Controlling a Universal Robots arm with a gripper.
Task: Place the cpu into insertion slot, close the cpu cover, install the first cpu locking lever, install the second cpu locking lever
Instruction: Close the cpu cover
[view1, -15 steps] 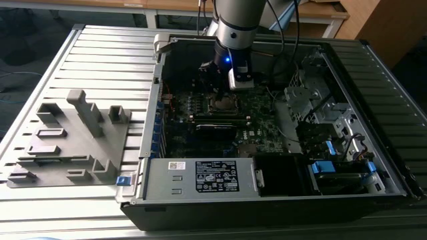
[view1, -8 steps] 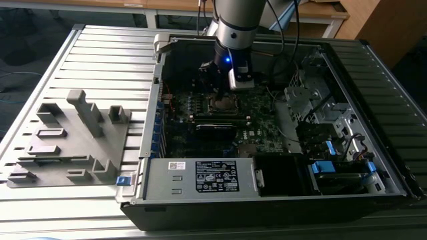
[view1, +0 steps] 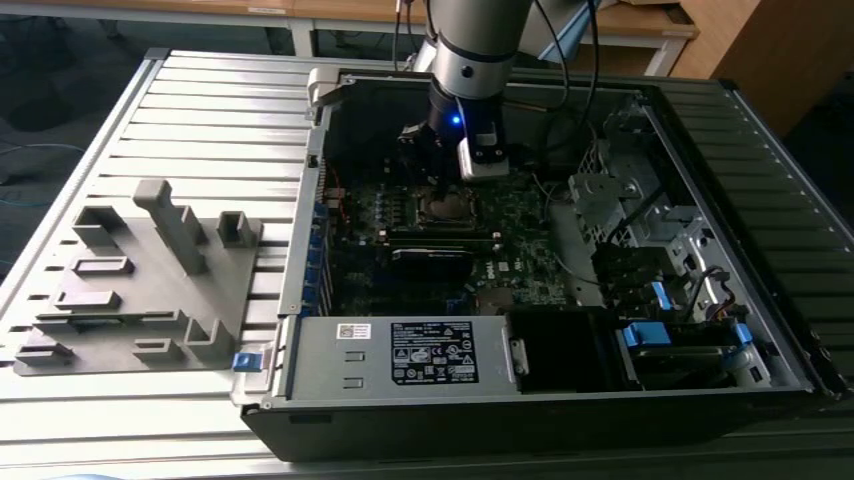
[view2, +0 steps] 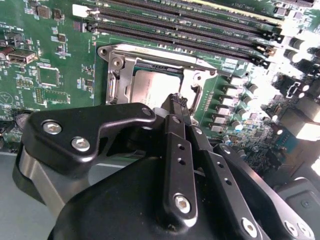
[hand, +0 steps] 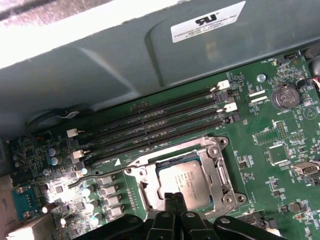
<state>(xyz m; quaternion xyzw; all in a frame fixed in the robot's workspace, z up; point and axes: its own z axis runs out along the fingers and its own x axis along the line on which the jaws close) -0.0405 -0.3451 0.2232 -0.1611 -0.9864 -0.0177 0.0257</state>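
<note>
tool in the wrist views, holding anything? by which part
Nothing is held: the tool is shut and empty, its tip down at the edge of the seated cpu.

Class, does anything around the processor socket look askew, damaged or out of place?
Nothing stands out. The cpu sits square within the cpu cover, which lies flat; the gripper is at the cpu's edge.

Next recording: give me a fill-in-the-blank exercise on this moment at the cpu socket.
1. In the first wrist view, the cpu cover frames the cpu, whose top shows through its ___ opening.
2. The gripper is ___, its tips at the cpu's edge.
3. Beside the cpu run ___ long memory slots.
4. The grey fixture tray lies on the exterior view's ___ of the computer case.

Missing words: square; shut; four; left.
</note>
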